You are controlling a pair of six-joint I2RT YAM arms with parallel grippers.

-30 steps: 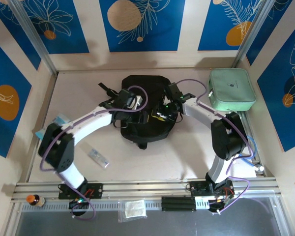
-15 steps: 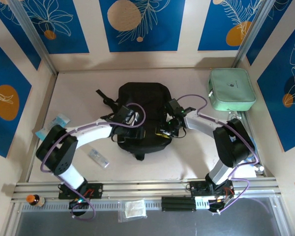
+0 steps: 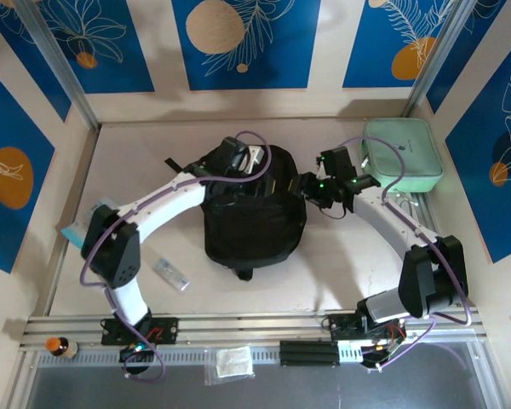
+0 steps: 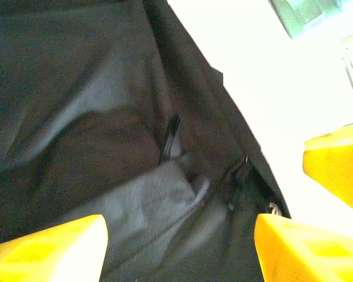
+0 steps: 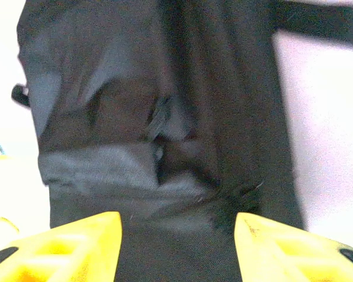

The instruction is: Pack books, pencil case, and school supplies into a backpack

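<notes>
The backpack (image 3: 254,223) is laid at the centre of the table (image 3: 324,264). The left gripper (image 3: 249,162) is positioned over its far edge, jaws spread, nothing clamped. The right gripper (image 3: 313,187) is held just beside its right edge, likewise released. The clear plastic box (image 3: 170,273) is located apart, to the backpack's left.

One backpack (image 3: 254,226), one green case (image 3: 402,153), one clear box (image 3: 170,273), one packet (image 3: 69,231).

I've carried my left gripper (image 3: 251,162) from the middle of the backpack (image 3: 251,230) up to its far edge. My right gripper (image 3: 312,187) has pulled back to the bag's right edge, its jaws now wider apart.
</notes>
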